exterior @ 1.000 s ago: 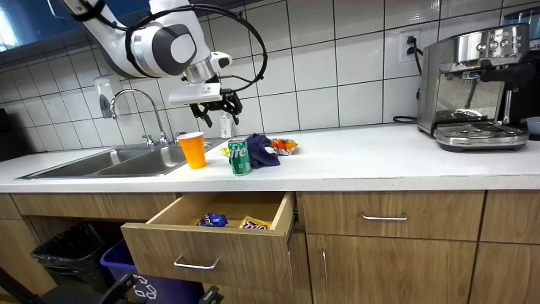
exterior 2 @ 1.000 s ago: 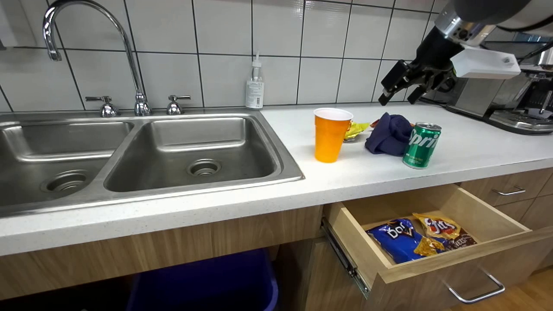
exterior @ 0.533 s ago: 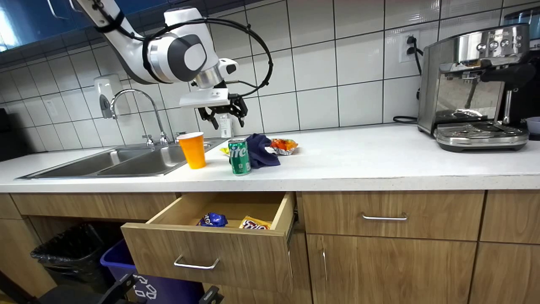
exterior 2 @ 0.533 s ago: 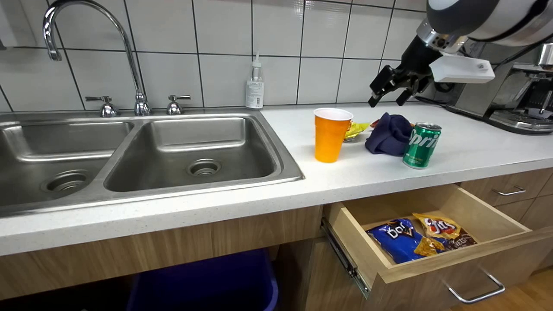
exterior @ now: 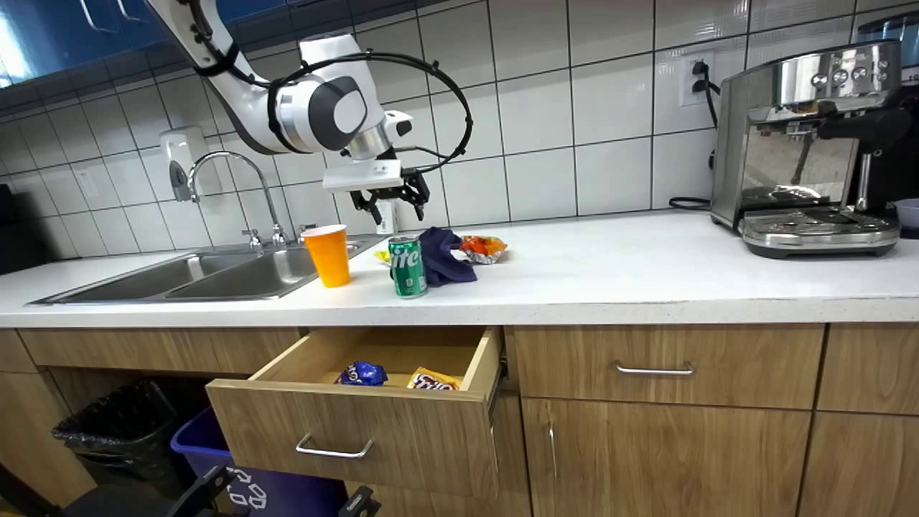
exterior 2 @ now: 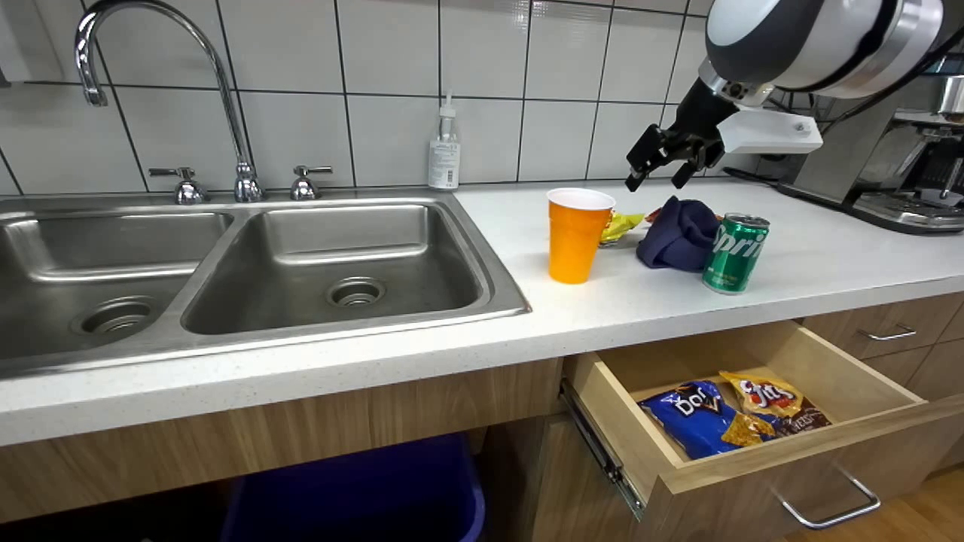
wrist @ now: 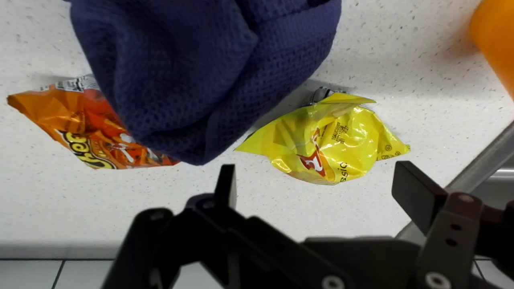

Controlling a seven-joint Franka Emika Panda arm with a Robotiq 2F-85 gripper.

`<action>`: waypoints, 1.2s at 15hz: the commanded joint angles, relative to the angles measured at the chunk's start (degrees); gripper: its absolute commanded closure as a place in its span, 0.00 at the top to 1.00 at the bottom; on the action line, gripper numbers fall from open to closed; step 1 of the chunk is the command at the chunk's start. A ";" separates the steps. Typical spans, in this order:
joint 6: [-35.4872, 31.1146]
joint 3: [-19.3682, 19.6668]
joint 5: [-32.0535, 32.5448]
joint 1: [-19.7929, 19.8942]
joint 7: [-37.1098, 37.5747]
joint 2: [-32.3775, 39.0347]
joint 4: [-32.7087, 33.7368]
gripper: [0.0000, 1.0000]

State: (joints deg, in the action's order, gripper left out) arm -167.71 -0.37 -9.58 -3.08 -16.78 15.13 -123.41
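Note:
My gripper (wrist: 315, 172) stands open above the counter with nothing between its fingers. Beneath and just ahead of it in the wrist view lies a crumpled yellow chip bag (wrist: 341, 136), apart from the jaws. A dark blue cloth (wrist: 192, 76) is bunched beside that bag and partly covers an orange Cheetos bag (wrist: 92, 128). The orange cup (exterior 2: 574, 241) stands upright left of the yellow bag in an exterior view. A green Sprite can (exterior 2: 736, 252) is upright in front of the cloth. In both exterior views the gripper (exterior: 400, 217) hangs above these things, touching none.
Below the counter (exterior: 646, 273) a drawer (exterior: 352, 431) is pulled out, holding a blue Doritos bag (exterior 2: 697, 418) and a Fritos bag (exterior 2: 776, 403). A double sink (exterior 2: 354, 301), faucet (exterior 2: 226, 90) and soap bottle (exterior 2: 444, 154) lie to one side, a coffee machine (exterior: 804, 143) to the other.
The arm has come down a little, with the gripper shifting right in one exterior view and left in the other. It has stayed open. The things on the counter have not moved.

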 commanded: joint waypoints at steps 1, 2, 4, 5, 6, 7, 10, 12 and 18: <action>2.61 -1.64 3.45 1.91 1.74 4.01 5.42 1.00; 3.06 -1.96 4.05 2.10 1.33 4.86 6.44 1.00; 4.00 -2.34 5.63 2.37 1.16 6.56 8.43 1.00; 4.55 -2.19 6.58 2.26 1.25 7.48 9.45 1.00; 5.22 -2.28 7.11 2.33 1.16 8.30 10.41 1.00; 5.62 -2.13 7.81 2.22 1.29 9.17 11.36 1.00; 6.99 -2.09 9.02 2.15 1.34 11.49 13.95 1.00; 7.93 -1.89 9.92 1.91 1.56 12.55 15.48 1.00; 11.67 -1.25 12.43 1.15 1.74 14.39 19.91 1.00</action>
State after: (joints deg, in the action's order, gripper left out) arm -160.12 -1.33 0.08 -2.27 -16.65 28.12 -107.53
